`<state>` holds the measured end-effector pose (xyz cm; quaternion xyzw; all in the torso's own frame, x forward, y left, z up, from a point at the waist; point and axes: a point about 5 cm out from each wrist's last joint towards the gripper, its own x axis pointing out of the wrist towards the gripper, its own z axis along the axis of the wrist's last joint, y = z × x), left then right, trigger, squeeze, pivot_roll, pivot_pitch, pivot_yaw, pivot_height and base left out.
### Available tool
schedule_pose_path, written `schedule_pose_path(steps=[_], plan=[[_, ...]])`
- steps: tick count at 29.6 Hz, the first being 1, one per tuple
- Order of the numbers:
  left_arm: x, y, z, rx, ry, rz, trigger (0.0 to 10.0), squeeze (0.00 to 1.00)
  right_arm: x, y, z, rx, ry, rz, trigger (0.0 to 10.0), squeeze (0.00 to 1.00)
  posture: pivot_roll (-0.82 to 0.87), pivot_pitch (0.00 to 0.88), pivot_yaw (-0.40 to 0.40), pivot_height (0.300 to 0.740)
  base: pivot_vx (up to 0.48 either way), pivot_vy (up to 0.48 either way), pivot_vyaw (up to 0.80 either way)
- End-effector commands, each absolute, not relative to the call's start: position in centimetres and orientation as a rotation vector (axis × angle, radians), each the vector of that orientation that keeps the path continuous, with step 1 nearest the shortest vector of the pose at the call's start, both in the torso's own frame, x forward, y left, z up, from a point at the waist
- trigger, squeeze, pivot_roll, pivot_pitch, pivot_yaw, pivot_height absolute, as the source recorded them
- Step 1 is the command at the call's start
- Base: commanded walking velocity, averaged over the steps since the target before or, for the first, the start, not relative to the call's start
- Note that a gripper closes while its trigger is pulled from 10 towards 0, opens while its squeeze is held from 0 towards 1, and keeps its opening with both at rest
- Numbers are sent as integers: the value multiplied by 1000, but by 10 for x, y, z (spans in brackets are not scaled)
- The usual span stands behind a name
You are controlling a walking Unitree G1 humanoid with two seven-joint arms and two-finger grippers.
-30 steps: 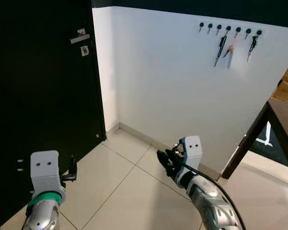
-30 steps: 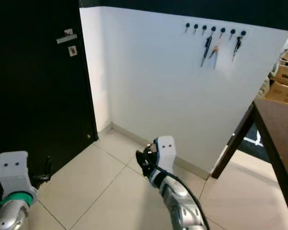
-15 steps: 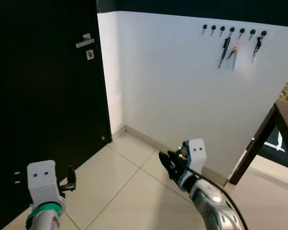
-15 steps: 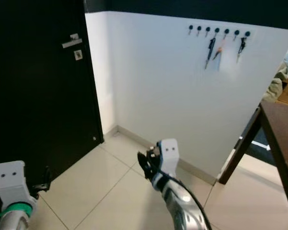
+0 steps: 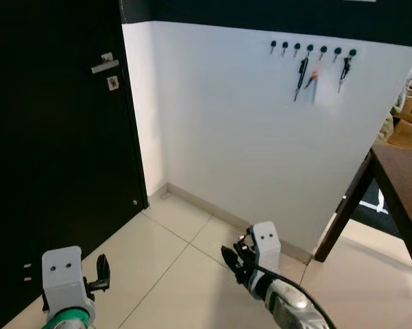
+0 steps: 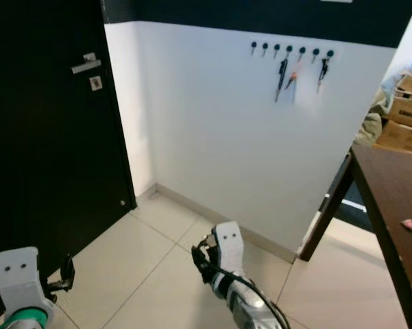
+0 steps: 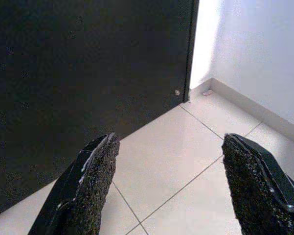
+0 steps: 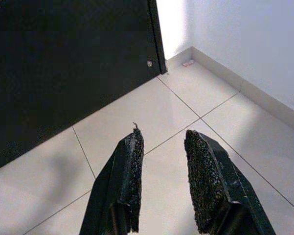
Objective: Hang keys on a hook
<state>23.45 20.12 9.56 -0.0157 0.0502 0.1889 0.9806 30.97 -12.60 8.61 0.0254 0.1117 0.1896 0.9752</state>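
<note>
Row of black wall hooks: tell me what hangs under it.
Under the row of black wall hooks hang a black key bunch, a small orange-tagged key and another dark key bunch. Individual keys are too small to make out.

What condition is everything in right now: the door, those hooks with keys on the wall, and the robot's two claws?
Black door: shut.
Row of hooks: seven; three hold hanging items, four bare.
Left gripper: fingers wide open, holding nothing, high over the floor tiles.
Right gripper: fingers slightly apart, nothing visible between them.
Wooden table: standing, a small object near its edge.
</note>
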Motion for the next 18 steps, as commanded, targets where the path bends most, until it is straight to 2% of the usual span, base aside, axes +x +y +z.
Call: schedule_pose_path(steps=[1,8,13,15,17,18], plan=[[230,200,84,-21,143,399,10000,0,305,-129,77,23,252,364,10000,0,-153,0,76,740,0,0,0],[220,189,68,9,203,379,10000,0,298,-128,68,-34,284,366,10000,0,-145,0,71,740,0,0,0],[210,205,61,84,229,364,10000,0,299,-140,65,-9,287,322,10000,0,-151,12,76,740,0,0,0],[209,226,53,39,238,428,10000,0,307,-154,62,4,294,259,10000,0,-149,15,75,740,0,0,0],[209,226,53,39,238,428,10000,0,307,-154,62,4,294,259,10000,0,-149,15,75,740,0,0,0],[209,230,39,23,281,424,10000,0,309,-162,51,14,341,214,10000,0,-147,16,73,740,0,0,0]])
